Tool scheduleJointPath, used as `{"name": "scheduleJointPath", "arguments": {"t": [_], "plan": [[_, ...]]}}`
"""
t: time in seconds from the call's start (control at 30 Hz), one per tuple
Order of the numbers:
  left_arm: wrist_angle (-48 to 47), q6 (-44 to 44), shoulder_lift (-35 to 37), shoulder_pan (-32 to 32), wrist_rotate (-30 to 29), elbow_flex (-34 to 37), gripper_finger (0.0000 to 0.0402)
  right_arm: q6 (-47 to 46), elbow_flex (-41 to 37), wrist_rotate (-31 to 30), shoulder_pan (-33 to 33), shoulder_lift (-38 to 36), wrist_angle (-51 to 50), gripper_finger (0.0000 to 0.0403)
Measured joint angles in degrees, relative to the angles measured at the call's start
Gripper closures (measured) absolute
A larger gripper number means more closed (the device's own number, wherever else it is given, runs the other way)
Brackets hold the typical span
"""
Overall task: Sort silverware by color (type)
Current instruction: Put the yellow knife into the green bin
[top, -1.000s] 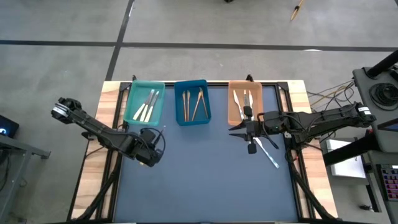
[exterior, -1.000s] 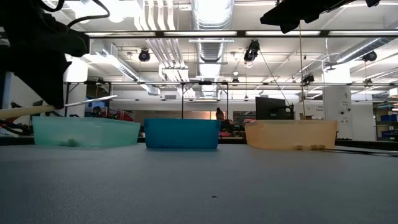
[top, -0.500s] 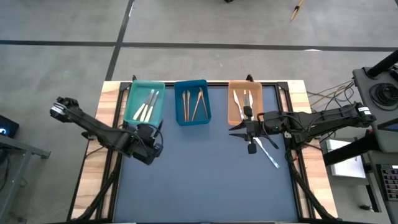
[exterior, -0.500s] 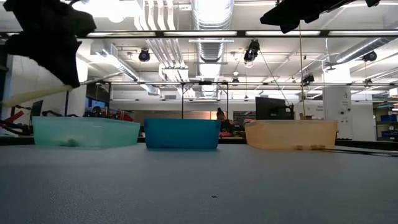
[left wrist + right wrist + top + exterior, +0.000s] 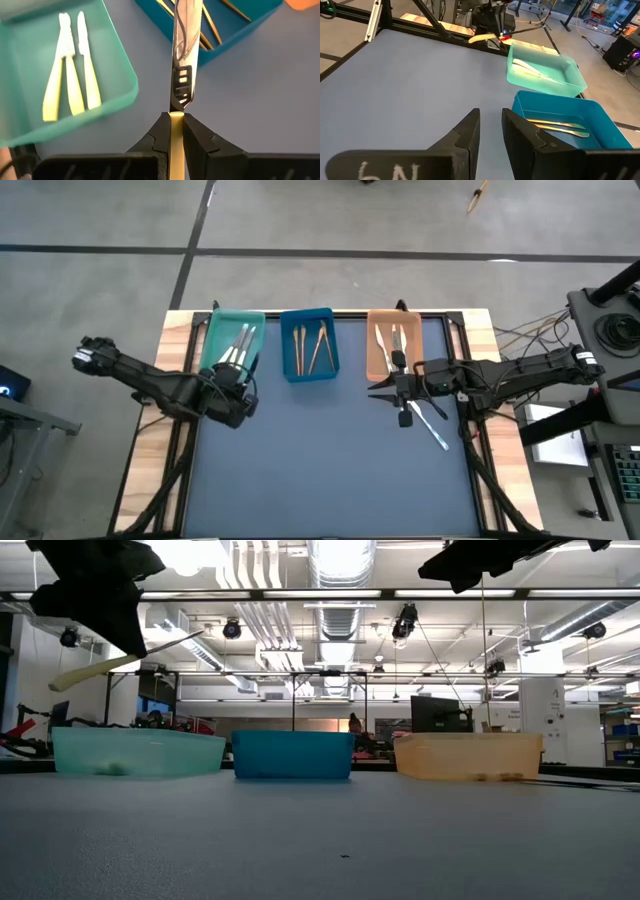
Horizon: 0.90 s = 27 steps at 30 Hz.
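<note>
Silverware sorting is nearly complete: the teal tray (image 5: 216, 340), blue tray (image 5: 289, 355) and orange tray (image 5: 375, 350) all hold pieces. The left gripper (image 5: 172, 120) clenches a cream-yellow handled knife (image 5: 182, 55) just beside the teal tray. One pale blue-handled utensil (image 5: 432, 423) remains on the table, under the waiting right gripper (image 5: 490, 125), whose fingers stand slightly apart, empty. No obstruction is visible.

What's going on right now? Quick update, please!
Left end effector shut on yellow-handled knife, above teal tray. Right end effector idle, nothing held, by orange tray. Nothing in the way.
</note>
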<state>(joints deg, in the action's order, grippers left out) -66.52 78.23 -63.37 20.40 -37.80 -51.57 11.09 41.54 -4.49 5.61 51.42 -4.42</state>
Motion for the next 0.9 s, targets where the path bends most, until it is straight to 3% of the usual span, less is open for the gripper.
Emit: {"name": "scheduleJointPath", "arguments": {"t": [0.9], "plan": [[3.51, -35.06, 5.99, -27.45, -0.64, -1.31, 0.039, 0.06, 0.0, 0.0, 0.0, 0.0, 0.44, 0.033]]}}
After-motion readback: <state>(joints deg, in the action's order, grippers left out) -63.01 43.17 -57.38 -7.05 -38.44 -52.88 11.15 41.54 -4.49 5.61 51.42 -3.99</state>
